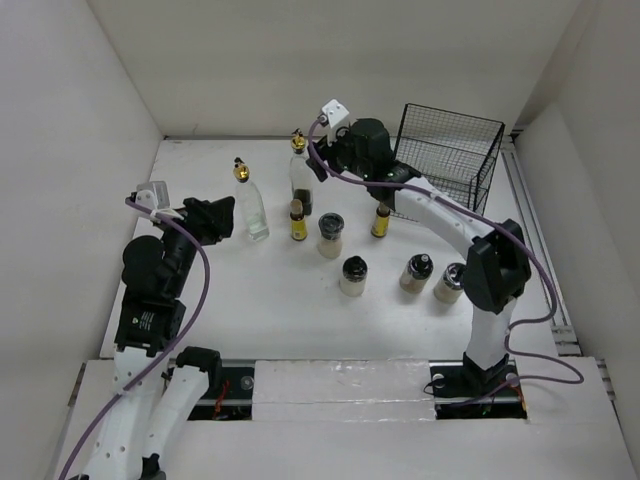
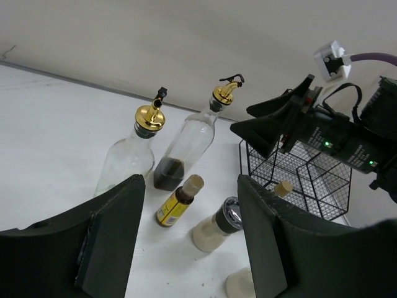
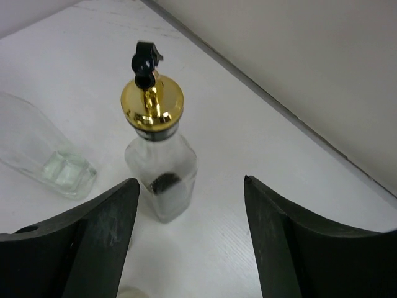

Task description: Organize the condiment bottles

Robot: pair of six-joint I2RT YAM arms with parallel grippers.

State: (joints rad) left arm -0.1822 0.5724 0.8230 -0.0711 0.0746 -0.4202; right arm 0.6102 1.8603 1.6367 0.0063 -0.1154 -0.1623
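White walls (image 1: 300,60) close in a white table (image 1: 200,300), with a black wire basket (image 1: 455,122) at its far right. All eight condiment bottles stand on the table outside the basket. Two tall clear glass bottles with gold pourers stand at the back, one nearly empty (image 1: 252,210) and one with dark liquid in its base (image 3: 160,162). In front of them are two small yellow brown-capped bottles (image 1: 297,222) (image 1: 381,222), and four squat dark-lidded shaker jars (image 1: 353,276) are strung out nearer the arms.

The right gripper (image 3: 191,181) faces the dark-liquid bottle with its fingers spread wide and the glass framed between them, untouched. How far short of the glass it stands is hard to tell from the wrist view. The left gripper (image 2: 190,180) hangs by the nearly empty bottle, its fingers also parted and holding nothing.

The main risk is probably tipping. The bottle is tall and narrow, so if one finger meets it before the other, it could fall onto the yellow bottle just beside it. Smooth glass may also slip in a loose pinch, and a tilted carry could spill liquid through the pourer.
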